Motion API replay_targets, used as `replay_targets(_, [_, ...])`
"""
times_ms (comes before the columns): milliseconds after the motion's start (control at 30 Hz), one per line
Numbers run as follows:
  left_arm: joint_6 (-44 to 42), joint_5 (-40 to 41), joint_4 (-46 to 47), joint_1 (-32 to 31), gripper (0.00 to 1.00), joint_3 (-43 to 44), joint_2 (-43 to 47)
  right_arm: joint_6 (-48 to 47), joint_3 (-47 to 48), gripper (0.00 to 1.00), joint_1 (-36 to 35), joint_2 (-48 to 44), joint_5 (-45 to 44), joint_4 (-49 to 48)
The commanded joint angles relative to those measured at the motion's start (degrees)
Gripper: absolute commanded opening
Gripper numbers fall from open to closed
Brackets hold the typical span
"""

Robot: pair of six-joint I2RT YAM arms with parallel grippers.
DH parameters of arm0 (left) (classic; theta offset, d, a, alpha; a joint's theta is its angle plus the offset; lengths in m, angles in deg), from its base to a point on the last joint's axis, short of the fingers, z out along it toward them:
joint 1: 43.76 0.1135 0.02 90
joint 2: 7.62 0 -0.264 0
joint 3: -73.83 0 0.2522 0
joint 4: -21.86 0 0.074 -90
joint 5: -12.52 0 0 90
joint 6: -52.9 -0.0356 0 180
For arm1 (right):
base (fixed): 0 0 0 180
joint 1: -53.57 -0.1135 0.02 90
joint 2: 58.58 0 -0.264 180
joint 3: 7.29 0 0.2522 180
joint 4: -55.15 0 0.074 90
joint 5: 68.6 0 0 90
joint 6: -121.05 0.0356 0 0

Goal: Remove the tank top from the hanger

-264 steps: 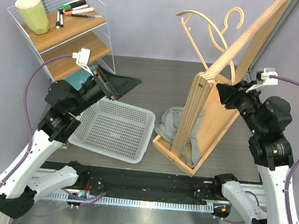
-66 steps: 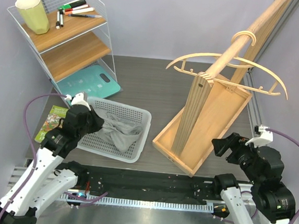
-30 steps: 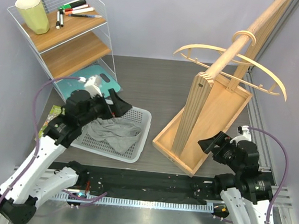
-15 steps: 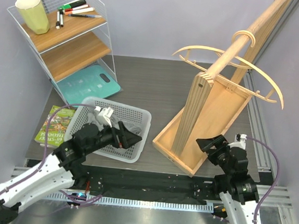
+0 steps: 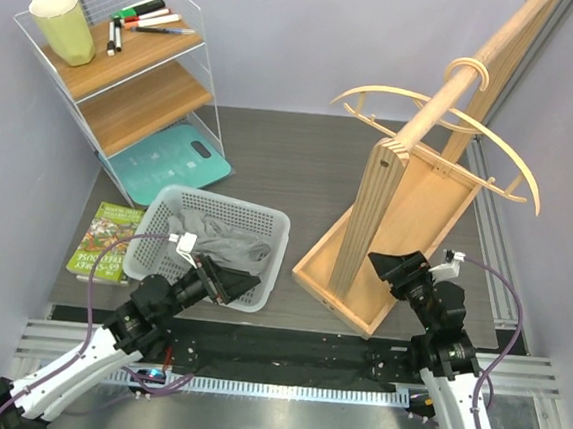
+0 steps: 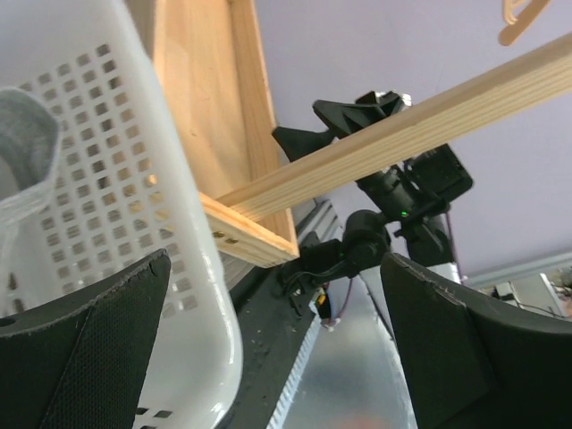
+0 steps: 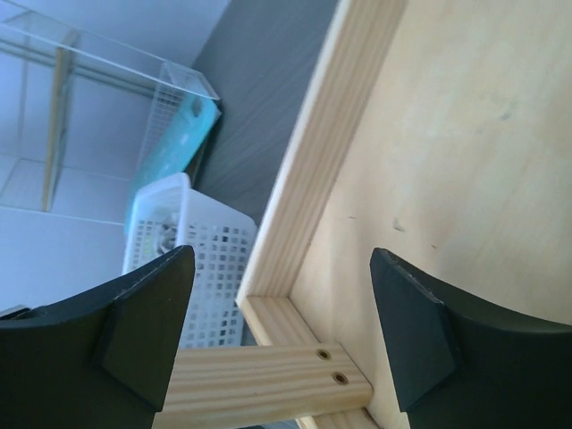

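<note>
The tank top point(image 5: 226, 241) now lies crumpled inside the white basket point(image 5: 277, 236) on the tabletop point(image 5: 302, 156), well apart from the two pale-wood hangers point(image 5: 494, 142), which both hang bare on the thick rail point(image 5: 481, 61). Some seconds earlier the grey cloth was draped at the foot of the wooden stand point(image 5: 416, 226); a little later it was already in the basket, with the left gripper point(image 5: 245, 289) upon it. In the last second both arms have drawn back toward their bases. The left gripper, which was over the basket half a second ago, is now low at the basket's near rim, and its jaws stand wide open with nothing between them; the left wrist view shows the basket wall, a bit of grey knit point(image 6: 20, 147) at the side, and the stand and right arm beyond. The right gripper point(image 5: 387, 267) has also come down and sits near the near corner of the stand, its jaws open and empty, looking along the stand's frame in its wrist view. It is not possible to say which of the two hangers carried the top, because they look alike. Judging from this, the task seems finished: the garment is free of any hanger, it has been let go, and the arms appear to be retiring to rest.
</note>
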Motion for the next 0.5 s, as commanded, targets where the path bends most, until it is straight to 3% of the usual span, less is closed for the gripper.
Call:
replay_targets(0, [2.2, -3.4, 11.7, 0.0, 1.00, -5.5, -0.4, 3.5, -12.9, 0.87, 0.1, -0.2, 3.6, -15.0])
replay_targets(167, [1.5, -2.3, 2.1, 0.0, 1.00, -5.6, 7.6, 0.1, -13.0, 0.88, 0.2, -0.2, -0.5, -12.4])
replay_targets(467, [0.3, -3.0, -3.2, 0.0, 1.00, -5.3, 8.2, 1.4, -13.0, 0.91, 0.1, -0.3, -2.4, -11.0])
